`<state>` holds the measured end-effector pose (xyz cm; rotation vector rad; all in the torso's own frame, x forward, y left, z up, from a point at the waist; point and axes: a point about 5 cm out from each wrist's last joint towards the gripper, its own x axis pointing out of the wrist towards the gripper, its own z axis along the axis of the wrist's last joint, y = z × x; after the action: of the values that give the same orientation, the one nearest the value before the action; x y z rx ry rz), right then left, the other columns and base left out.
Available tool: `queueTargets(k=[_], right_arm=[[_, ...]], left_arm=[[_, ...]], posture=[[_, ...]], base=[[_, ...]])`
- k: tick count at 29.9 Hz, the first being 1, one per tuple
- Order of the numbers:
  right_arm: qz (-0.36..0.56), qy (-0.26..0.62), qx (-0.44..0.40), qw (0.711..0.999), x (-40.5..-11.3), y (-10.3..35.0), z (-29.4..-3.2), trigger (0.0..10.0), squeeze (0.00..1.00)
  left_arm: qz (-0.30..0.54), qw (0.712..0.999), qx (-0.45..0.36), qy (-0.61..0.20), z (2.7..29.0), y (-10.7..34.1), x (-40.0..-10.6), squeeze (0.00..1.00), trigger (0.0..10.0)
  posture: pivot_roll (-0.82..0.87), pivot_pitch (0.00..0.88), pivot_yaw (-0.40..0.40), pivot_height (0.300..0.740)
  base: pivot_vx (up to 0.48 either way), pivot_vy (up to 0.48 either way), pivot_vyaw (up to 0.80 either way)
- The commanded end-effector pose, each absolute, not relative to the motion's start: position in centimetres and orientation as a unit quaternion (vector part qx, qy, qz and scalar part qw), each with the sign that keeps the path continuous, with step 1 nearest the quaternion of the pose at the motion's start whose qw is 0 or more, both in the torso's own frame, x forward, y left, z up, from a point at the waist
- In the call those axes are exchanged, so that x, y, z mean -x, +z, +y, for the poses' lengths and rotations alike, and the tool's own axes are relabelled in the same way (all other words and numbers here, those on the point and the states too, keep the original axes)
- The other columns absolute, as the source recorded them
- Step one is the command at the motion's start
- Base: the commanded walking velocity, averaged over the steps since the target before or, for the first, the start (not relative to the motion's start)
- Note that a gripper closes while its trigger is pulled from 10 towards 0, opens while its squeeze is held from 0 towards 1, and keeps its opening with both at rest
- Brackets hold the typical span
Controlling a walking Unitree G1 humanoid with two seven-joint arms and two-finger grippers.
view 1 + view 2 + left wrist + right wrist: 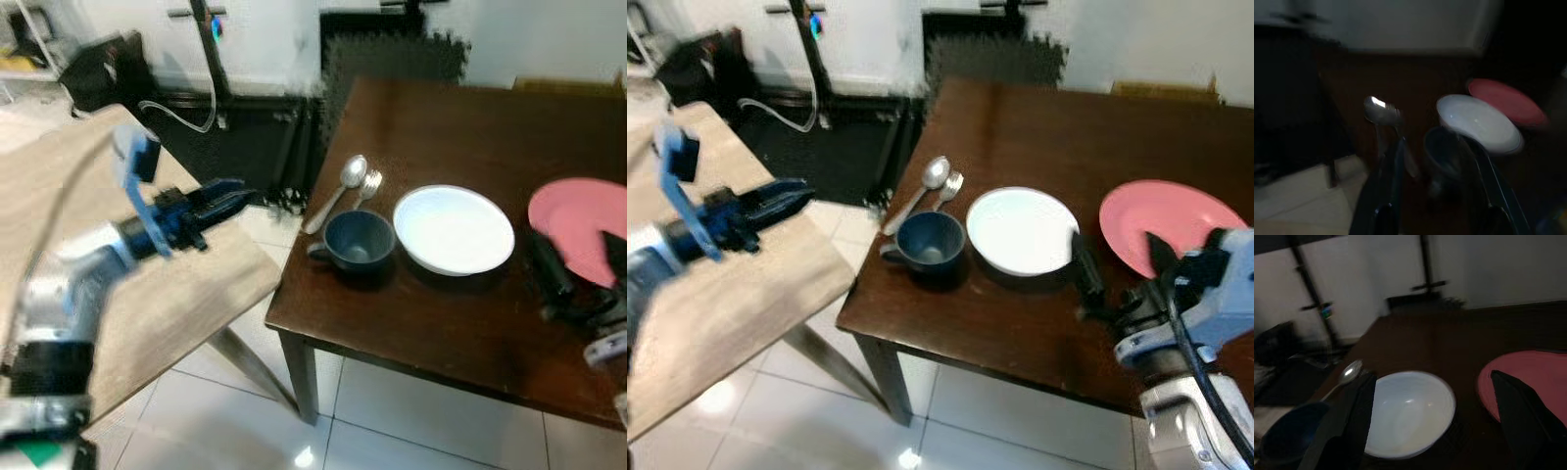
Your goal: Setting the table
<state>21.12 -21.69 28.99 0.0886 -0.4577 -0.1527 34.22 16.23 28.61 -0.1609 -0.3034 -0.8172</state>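
Note:
On the dark wooden table (431, 328) lie a spoon (348, 178) and a fork (368, 185) side by side. A dark blue mug (358, 241) stands just in front of them, its handle toward the table's left edge. A white bowl (453, 230) sits right of the mug, and a pink plate (578, 217) lies further right. My right gripper (1122, 264) hovers low over the table's front right, open wide, one finger beside the bowl and the other over the plate's near rim. My left gripper (230, 199) is open above the light table, pointing toward the mug and cutlery.
A light wooden table (167, 294) stands at the left, with a tiled-floor gap (265, 230) between it and the dark table. Dark equipment, a black pole (211, 44) and a white cable (176, 116) stand at the back wall.

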Motion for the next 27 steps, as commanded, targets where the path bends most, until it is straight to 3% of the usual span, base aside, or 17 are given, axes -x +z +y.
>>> queueTargets(k=[1, 3, 8, 27], right_arm=[[-0.226, -0.098, -0.036, 0.969, -22.2, 28.6, -20.7, 10.0, 0.0], [-0.234, -0.098, -0.04, 0.967, -23.2, 28.8, -20.1, 10.0, 0.0], [-0.248, -0.108, -0.047, 0.961, -23.9, 29.5, -20.5, 10.0, 0.0], [-0.265, -0.13, -0.04, 0.955, -24.3, 29.0, -20.4, 10.0, 0.0]], left_arm=[[-0.136, 0.926, 0.056, -0.349, 14.6, 27.2, -34.3, 0.0, 10.0], [-0.126, 0.932, 0.032, -0.337, 13.1, 26.7, -34.5, 0.0, 10.0], [-0.135, 0.938, 0.034, -0.318, 12.3, 27.6, -34.6, 0.0, 10.0], [-0.121, 0.943, 0.004, -0.311, 12.2, 26.5, -33.1, 0.0, 10.0]], posture=[[-0.1, 0.121, 0.125, 0.74], [-0.1, 0.111, 0.125, 0.74], [-0.1, 0.097, 0.126, 0.74], [-0.12, 0.058, 0.108, 0.74]], base=[[0.0, 0.0, 0.0], [0.0, 0.0, 0.0], [0.0, 0.0, 0.0], [0.0, 0.0, 0.0]])
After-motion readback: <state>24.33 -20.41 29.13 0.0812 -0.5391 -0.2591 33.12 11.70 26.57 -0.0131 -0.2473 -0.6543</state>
